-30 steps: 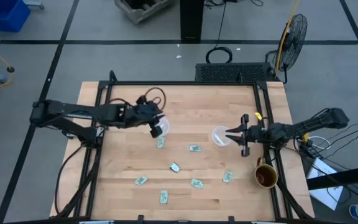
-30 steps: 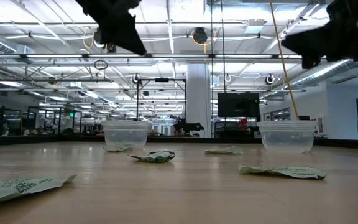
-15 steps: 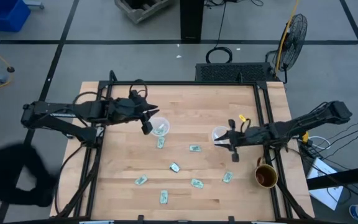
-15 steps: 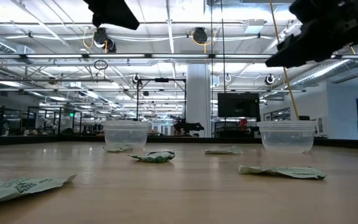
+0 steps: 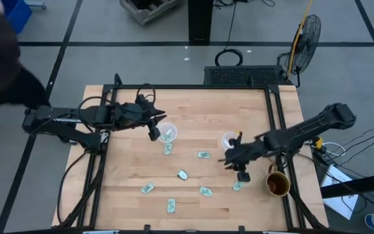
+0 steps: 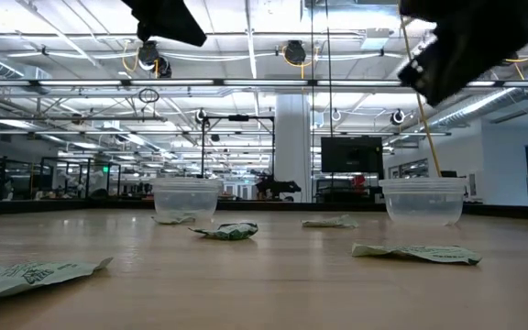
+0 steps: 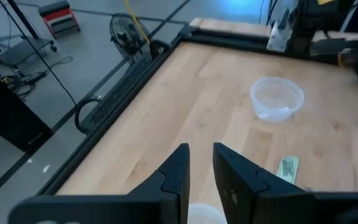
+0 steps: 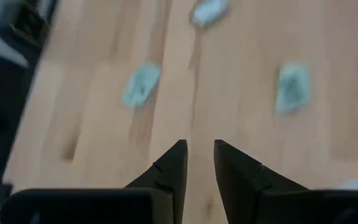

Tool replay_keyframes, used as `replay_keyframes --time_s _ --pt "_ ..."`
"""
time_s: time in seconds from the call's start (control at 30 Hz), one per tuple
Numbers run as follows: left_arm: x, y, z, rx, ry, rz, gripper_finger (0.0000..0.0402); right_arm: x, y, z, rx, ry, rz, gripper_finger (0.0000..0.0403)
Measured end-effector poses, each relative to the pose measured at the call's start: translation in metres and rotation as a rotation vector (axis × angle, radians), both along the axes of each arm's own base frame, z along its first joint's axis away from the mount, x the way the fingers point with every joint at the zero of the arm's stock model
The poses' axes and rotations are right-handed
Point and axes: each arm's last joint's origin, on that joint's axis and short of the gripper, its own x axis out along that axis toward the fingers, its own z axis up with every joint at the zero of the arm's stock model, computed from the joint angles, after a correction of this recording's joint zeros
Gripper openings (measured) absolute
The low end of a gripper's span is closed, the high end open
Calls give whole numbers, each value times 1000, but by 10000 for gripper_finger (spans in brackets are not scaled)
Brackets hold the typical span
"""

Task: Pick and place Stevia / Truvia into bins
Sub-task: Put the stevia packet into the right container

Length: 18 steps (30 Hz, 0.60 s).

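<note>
From above, the right gripper point(image 5: 234, 166) hangs over packets point(image 5: 203, 155) scattered across the table point(image 5: 193, 107), fingers slightly apart and empty. The left gripper point(image 5: 154, 127), likewise parted, hovers beside a cup point(image 5: 167, 133) holding one packet. The table-level camera also shows both cups point(image 6: 187, 199) standing upright.

Open industrial lab: ceiling lights point(image 6: 246, 87), concrete floor point(image 5: 109, 58).

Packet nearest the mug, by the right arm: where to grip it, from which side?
From straight above. The packet lies flat on the table with bare wood around it, so a side approach has nothing to catch. Span its short width across the middle, fingers pressed to the wood, and pinch. The right hand is close to it; the mug stands apart, likely clear.
</note>
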Motion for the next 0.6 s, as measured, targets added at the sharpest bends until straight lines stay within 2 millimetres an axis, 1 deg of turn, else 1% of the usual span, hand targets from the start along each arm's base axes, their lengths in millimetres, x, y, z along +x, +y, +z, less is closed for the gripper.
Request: replay_keyframes --time_s 0.17,0.27,0.37,0.43,0.6 --pt "-1 0 -1 -1 7 -1 76 -5 9 -30 -35 266 -49 71" --pt "-1 0 -2 -1 20 -1 76 -5 14 -40 40 372 -83 71" --pt "-1 0 -2 -1 19 -1 76 -3 23 -46 126 421 -103 71" --pt "-1 0 -2 -1 19 -2 76 -2 31 -50 149 436 -92 71" --pt "-1 0 -2 -1 20 -2 76 -4 43 -61 109 466 -82 71"
